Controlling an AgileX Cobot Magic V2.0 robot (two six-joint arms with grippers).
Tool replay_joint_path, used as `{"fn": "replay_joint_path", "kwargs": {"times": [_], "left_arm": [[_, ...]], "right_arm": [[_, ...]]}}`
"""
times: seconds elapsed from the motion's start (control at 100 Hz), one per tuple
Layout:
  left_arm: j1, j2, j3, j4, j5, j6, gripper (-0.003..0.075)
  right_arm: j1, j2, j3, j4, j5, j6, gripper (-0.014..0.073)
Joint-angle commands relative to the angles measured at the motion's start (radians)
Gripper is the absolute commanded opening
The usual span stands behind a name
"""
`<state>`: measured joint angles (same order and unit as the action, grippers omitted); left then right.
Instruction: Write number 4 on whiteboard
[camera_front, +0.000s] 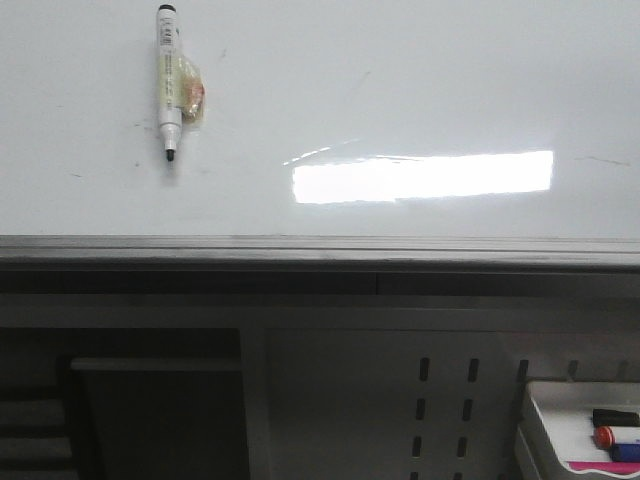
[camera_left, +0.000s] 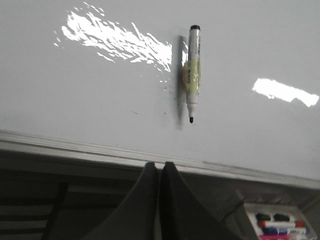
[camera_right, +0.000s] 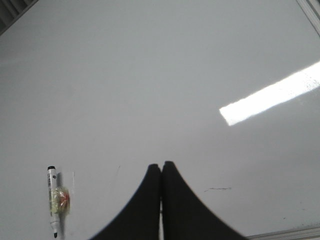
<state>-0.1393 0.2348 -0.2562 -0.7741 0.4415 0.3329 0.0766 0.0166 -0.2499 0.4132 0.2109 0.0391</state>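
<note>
Since the marker (camera_front: 169, 85) lies uncapped near the whiteboard (camera_front: 450, 90)'s left edge, no number 4 drawn, approach it squarely. Both the left gripper (camera_left: 160, 167) and right gripper (camera_right: 161, 167) are clenched empty; one must spread before grasping the barrel.

a lab or workshop test bench: a large glossy whiteboard (camera_front: 420, 90) with a grey metal edge lies flat under ceiling strip lights that glare off it. beyond its edge stand a dark grey perforated panel (camera_front: 440, 410) and a white tray (camera_front: 560, 420) of spare markers. a marker (camera_front: 168, 80) lies on the board.
</note>
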Motion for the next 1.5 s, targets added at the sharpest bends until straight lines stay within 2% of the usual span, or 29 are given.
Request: {"fn": "replay_joint_path", "kwargs": {"times": [0.0,0.04,0.08,0.2,0.26,0.34,0.56,0.71,0.94,1.07,1.25,1.49], "left_arm": [[-0.001,0.115,-0.097,-0.009,0.01,0.134,0.0012],[-0.008,0.163,-0.127,-0.009,0.025,0.18,0.0057],[-0.022,0.204,-0.152,-0.007,0.025,0.212,0.0136],[-0.06,0.312,-0.213,0.002,0.021,0.232,0.0403],[-0.087,0.353,-0.235,0.002,0.007,0.232,0.0448],[-0.132,0.409,-0.274,0.003,-0.015,0.232,0.0434],[-0.253,0.589,-0.374,0.008,-0.086,0.229,0.0391],[-0.312,0.728,-0.441,-0.064,-0.152,0.23,0.037],[-0.331,0.901,-0.524,-0.106,-0.194,0.23,0.0368],[-0.331,0.959,-0.546,-0.154,-0.254,0.23,0.0368],[-0.331,1.033,-0.57,-0.165,-0.266,0.23,0.0365],[-0.331,1.091,-0.574,-0.167,-0.278,0.23,0.03]], "right_arm": [[-0.001,0.052,-0.071,-0.026,0.009,-0.051,-0.0049],[-0.001,0.067,-0.085,-0.026,0.049,-0.089,-0.0021],[-0.001,0.078,-0.098,-0.026,0.08,-0.106,0.0021],[-0.001,0.117,-0.138,-0.026,0.169,-0.108,0.026],[-0.001,0.128,-0.152,-0.026,0.2,-0.108,0.0351],[-0.001,0.144,-0.169,-0.026,0.23,-0.108,0.0411],[-0.001,0.146,-0.179,-0.026,0.228,-0.108,0.0403],[-0.001,0.146,-0.179,-0.026,0.231,-0.108,0.0403],[-0.001,0.146,-0.179,-0.026,0.251,-0.108,0.0403],[-0.001,0.146,-0.179,-0.026,0.272,-0.108,0.0403],[-0.001,0.146,-0.161,-0.026,0.288,-0.108,0.0403],[-0.001,0.146,-0.119,-0.026,0.297,-0.108,0.0403]]}}
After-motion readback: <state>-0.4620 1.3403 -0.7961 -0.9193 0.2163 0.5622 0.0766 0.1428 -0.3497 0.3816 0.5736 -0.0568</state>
